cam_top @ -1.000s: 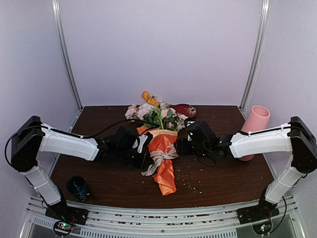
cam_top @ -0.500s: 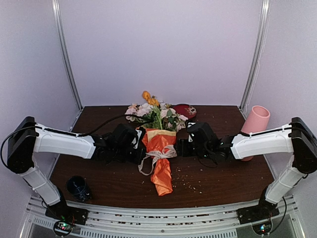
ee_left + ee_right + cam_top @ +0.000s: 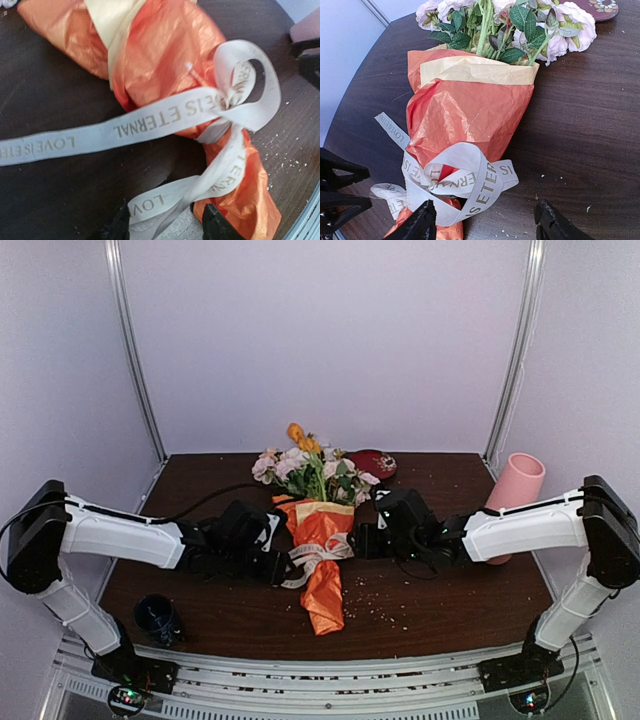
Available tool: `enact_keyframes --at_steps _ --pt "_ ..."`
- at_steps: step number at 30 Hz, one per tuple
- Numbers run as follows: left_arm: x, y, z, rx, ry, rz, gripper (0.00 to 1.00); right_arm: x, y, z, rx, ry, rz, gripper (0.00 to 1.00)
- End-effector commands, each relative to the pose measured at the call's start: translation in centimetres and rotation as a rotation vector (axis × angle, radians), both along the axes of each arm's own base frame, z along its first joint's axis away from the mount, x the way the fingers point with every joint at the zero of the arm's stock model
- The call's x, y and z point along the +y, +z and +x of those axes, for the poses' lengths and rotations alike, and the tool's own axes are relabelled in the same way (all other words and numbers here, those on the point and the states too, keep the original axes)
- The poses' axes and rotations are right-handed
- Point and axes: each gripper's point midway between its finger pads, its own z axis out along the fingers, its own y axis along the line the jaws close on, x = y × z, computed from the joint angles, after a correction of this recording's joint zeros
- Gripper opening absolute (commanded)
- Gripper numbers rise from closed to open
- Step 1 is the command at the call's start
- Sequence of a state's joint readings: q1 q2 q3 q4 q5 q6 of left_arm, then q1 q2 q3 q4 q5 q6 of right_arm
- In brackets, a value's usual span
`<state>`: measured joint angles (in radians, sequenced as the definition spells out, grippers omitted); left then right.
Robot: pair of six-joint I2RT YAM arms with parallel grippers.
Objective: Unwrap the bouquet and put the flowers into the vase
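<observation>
The bouquet point(image 3: 322, 540) is laid at the middle of the counter point(image 3: 450, 600), blooms toward the far edge, wrapped in orange paper and tied with the cream ribbon point(image 3: 165, 112). The left end effector point(image 3: 167, 227) is spread, with a ribbon tail lying between its fingers. The right end effector point(image 3: 482, 220) is spread near the bow, gripping nothing. The vase point(image 3: 517, 485) is stood at the far right.

Left end effector point(image 3: 167, 223), right end effector point(image 3: 487, 221): fingers spread.

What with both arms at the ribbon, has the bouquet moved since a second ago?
Yes. The bouquet swung its bottom tip slightly left, toward the dark blue cup.
</observation>
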<state>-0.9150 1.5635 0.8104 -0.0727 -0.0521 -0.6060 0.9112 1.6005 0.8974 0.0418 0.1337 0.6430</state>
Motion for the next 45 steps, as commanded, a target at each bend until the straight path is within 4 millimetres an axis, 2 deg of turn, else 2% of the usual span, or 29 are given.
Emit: enact_keyframes --at_steps 1,7,13,19,25,30,34,39,45 --pt "0.4 4.7 2.1 -0.083 0.093 -0.131 0.57 0.5 1.7 0.2 -0.023 -0.001 0.041 0.68" --pt "2.3 6.1 4.0 -0.06 0.233 -0.256 0.65 1.0 1.2 -0.1 -0.013 0.013 0.048 0.68" --pt "3.3 3.9 5.9 -0.054 0.256 -0.17 0.66 1.4 0.8 -0.6 -0.014 0.029 0.026 0.68" --pt "1.2 2.4 6.5 -0.056 0.131 -0.087 0.63 1.1 0.3 -0.8 -0.01 0.03 0.014 0.69" --pt "-1.9 0.8 4.8 -0.039 0.014 -0.059 0.64 1.1 -0.2 -1.0 0.0 0.029 0.017 0.69" --pt "-3.1 -0.6 3.5 -0.035 -0.028 -0.028 0.66 1.2 -0.5 -1.0 0.002 0.029 0.009 0.69" --pt "-2.4 -1.6 4.1 -0.047 0.014 0.025 0.67 1.3 -0.6 -0.9 0.005 0.033 0.006 0.69" --pt "-1.3 -1.3 5.9 -0.126 0.054 0.133 0.69 1.3 -0.7 -0.9 0.01 0.033 0.003 0.69" --pt "-1.2 -1.2 7.5 -0.181 0.053 0.225 0.69 1.5 -0.9 -1.1 0.016 0.034 0.006 0.69"
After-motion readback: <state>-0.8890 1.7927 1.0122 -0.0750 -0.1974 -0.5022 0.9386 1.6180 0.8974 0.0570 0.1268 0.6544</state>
